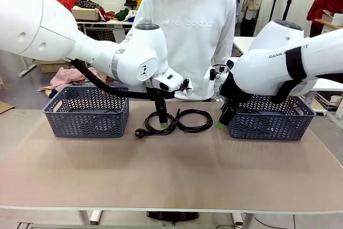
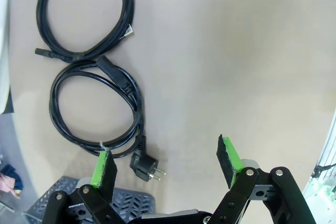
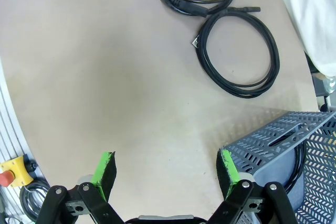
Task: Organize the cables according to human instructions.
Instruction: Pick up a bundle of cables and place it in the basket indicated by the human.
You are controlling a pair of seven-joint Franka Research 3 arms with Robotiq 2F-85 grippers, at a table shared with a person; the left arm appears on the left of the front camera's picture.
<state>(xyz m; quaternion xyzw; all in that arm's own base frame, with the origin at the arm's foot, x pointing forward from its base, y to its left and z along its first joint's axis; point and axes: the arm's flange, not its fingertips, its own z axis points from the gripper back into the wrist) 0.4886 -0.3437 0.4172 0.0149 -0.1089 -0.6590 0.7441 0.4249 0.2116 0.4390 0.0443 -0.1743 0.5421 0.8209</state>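
Left tool [image 2: 165, 153] hangs released; the plugged cable [image 2: 137, 109] lies just ahead, off-centre. Shift squarely over its bunched strands before clenching. Right tool [image 3: 166, 156] is also released, empty.

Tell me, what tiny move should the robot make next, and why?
Probably lower the left gripper onto the plug cable. Its jaws are open and empty, hanging well above the table beside that coil's plug. That cable and a second cable lie loose on the table, so neither is sorted yet. The right gripper, also open, sits farther off by a basket.
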